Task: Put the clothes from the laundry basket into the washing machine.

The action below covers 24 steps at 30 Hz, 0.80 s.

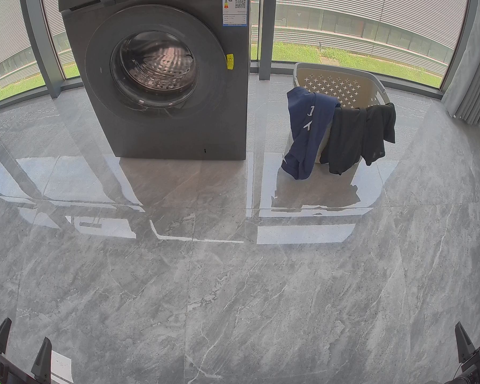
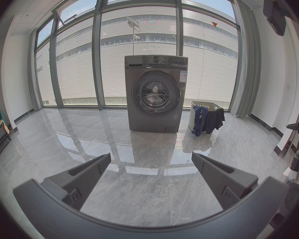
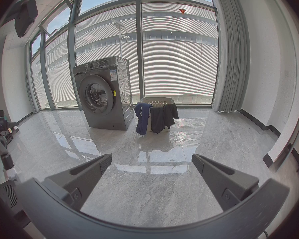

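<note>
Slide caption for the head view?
Front-loading washing machine beside a laundry basket, a blue garment and a black garment draped over its rim.

Dark grey washing machine [image 1: 160, 70]; beige star-perforated laundry basket [image 1: 340, 84]; navy garment [image 1: 306, 132] with white marks; black garment [image 1: 357, 134]; grey marbled floor [image 1: 240, 284].

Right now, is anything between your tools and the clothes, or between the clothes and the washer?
Nothing visible. Only bare floor lies between the left tool, the right tool and the clothes draped over the basket, and between the basket and the washer. Whether its door is shut is unclear.
</note>
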Tool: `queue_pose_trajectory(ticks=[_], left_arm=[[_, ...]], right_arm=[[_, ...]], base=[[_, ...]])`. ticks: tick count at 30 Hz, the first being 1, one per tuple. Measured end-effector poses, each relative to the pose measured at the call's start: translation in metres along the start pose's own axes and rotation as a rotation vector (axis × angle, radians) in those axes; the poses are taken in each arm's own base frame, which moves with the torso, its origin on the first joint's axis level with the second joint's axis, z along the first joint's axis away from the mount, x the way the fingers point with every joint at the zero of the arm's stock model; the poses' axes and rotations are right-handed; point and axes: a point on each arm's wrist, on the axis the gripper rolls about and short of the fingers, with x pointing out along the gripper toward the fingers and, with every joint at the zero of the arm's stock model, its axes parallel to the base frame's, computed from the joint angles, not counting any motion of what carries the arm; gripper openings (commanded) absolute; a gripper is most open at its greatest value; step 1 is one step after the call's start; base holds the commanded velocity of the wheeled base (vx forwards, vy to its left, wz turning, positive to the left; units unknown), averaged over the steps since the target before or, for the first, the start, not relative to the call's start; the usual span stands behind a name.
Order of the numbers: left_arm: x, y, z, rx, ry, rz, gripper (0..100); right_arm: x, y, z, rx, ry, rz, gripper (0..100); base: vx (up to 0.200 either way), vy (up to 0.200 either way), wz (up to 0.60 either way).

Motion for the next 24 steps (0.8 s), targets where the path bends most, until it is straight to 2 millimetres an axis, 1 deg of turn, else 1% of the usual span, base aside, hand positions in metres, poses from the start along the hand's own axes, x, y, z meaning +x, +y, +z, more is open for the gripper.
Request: queue_pose_trajectory(ticks=[13, 24], left_arm=[[0.0000, 0.0000, 0.0000, -0.010, 0.000, -0.002, 100], [0.0000, 0.0001, 0.0001, -0.017, -0.001, -0.001, 100]], right_arm=[[0.0000, 0.0001, 0.0000, 0.000, 0.000, 0.000, 100], [0.0000, 0.0000, 0.0000, 0.000, 0.000, 0.001, 100]], base=[[0.000, 0.000, 0.00], [0.200, 0.000, 0.00]])
